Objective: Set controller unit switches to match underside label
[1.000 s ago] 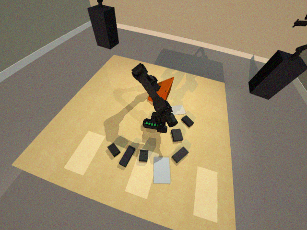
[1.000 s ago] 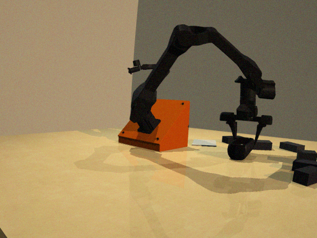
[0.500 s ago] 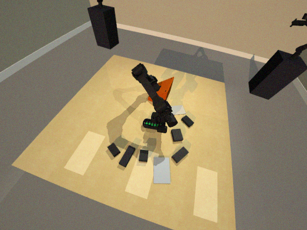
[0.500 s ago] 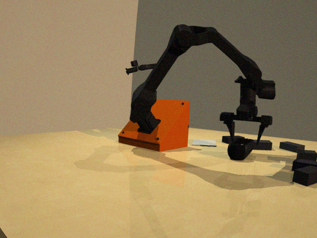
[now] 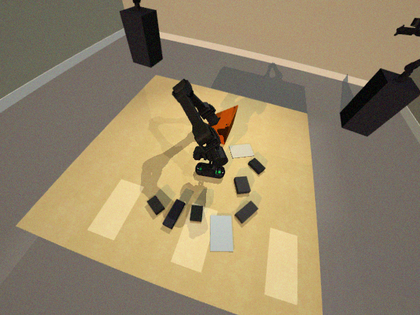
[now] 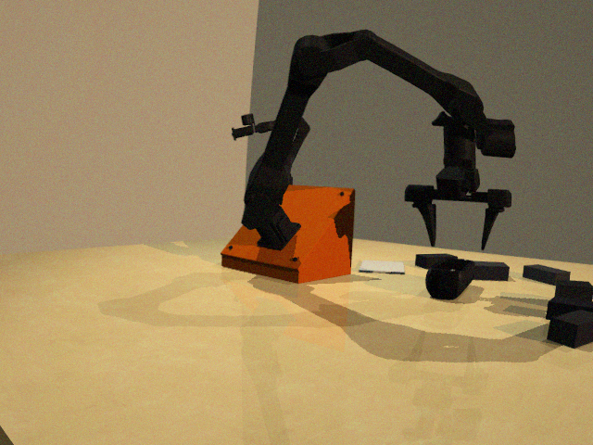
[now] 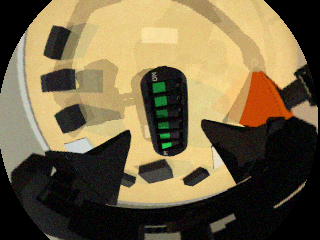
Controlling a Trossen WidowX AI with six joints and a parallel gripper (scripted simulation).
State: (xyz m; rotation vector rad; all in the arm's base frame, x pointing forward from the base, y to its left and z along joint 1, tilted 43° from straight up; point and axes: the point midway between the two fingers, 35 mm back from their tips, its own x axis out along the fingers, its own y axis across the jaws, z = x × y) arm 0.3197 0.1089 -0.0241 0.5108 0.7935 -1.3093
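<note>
The dark grey controller unit [image 6: 443, 282] [image 7: 183, 112] sits on the bench with its switches facing up. The label underneath is hidden. In the wrist view its six rockers form a column with their green ends on the left. The greens differ in brightness and size, but I cannot tell for certain which ends are pressed. My gripper [image 6: 458, 247] [image 7: 167, 128] is wide open and empty. Its fingertips are above the unit, clear of its top, one to each side in the wrist view.
Several dark blocks, among them one block [image 5: 242, 185] to the right of the unit and a long one [image 5: 174, 214] in front, lie around it. A white plate [image 5: 241, 150] [image 6: 382, 267] and a pale blue plate [image 5: 221, 233] lie flat. The orange wedge [image 6: 321, 239] stands by the arm's base.
</note>
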